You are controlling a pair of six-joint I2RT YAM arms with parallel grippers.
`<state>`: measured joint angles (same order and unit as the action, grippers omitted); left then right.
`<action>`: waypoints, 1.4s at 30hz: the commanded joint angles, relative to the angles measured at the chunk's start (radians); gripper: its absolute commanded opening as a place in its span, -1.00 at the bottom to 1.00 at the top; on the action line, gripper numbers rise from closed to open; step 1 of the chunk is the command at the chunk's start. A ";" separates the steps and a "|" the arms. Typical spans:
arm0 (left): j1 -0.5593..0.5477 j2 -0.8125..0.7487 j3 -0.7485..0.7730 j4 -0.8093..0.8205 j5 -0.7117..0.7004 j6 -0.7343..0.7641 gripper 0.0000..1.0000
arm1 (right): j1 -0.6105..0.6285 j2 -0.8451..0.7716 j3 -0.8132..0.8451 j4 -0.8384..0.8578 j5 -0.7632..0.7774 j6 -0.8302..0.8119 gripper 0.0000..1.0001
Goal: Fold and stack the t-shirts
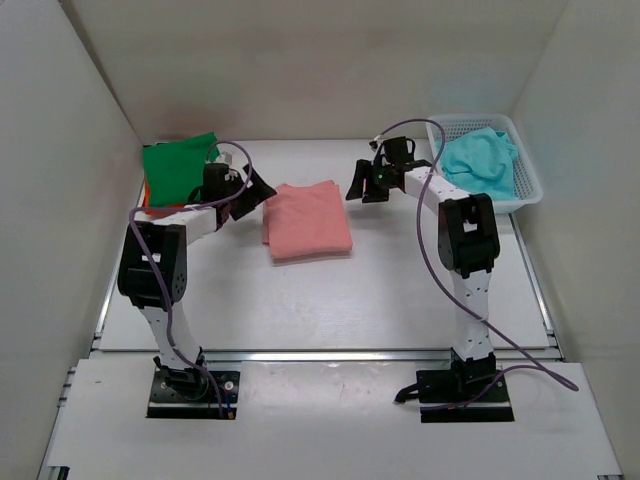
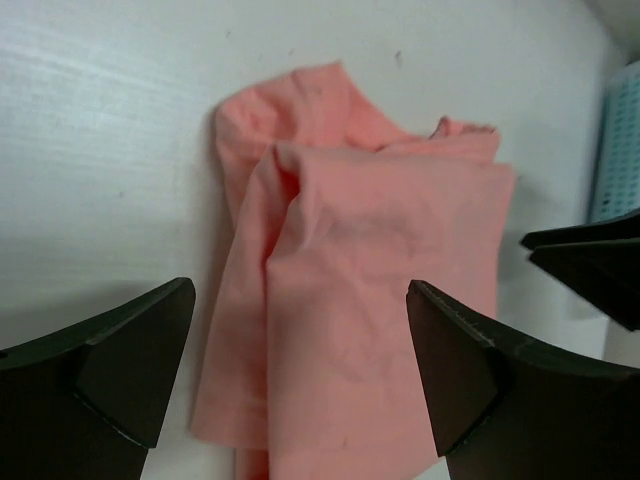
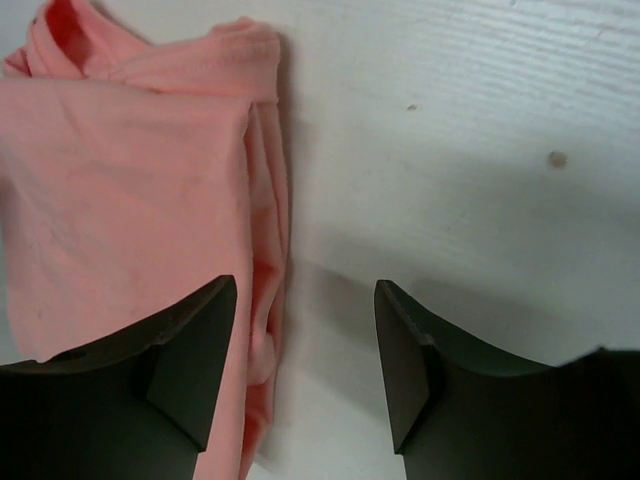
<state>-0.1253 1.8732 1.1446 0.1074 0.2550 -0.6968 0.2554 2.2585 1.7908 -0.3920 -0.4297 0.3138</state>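
Observation:
A folded salmon pink t-shirt (image 1: 307,220) lies on the table between the arms; it also shows in the left wrist view (image 2: 370,290) and the right wrist view (image 3: 130,190). A folded green t-shirt (image 1: 178,166) lies at the back left on top of an orange-red one (image 1: 147,192), of which only an edge shows. A turquoise t-shirt (image 1: 480,160) lies crumpled in the basket. My left gripper (image 1: 256,193) is open and empty, just left of the pink shirt. My right gripper (image 1: 362,184) is open and empty, just right of it.
A white mesh basket (image 1: 528,180) stands at the back right, against the right wall. White walls enclose the table on the left, back and right. A metal rail runs along the table's front edge (image 1: 320,354).

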 commanded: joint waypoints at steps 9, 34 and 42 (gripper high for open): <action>-0.126 0.091 0.242 -0.487 -0.129 0.341 0.97 | 0.002 -0.338 -0.397 0.290 -0.053 0.043 0.09; -0.191 0.325 0.598 -0.911 -0.042 0.576 0.83 | -0.084 -0.720 -0.801 0.504 -0.133 0.108 0.09; -0.189 0.302 0.524 -0.859 0.063 0.571 -1.00 | -0.131 -0.820 -0.878 0.487 -0.135 0.093 0.08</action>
<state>-0.2871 2.1860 1.6676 -0.7425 0.2710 -0.1471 0.1493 1.4929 0.9340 0.0494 -0.5522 0.4202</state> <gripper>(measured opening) 0.221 0.541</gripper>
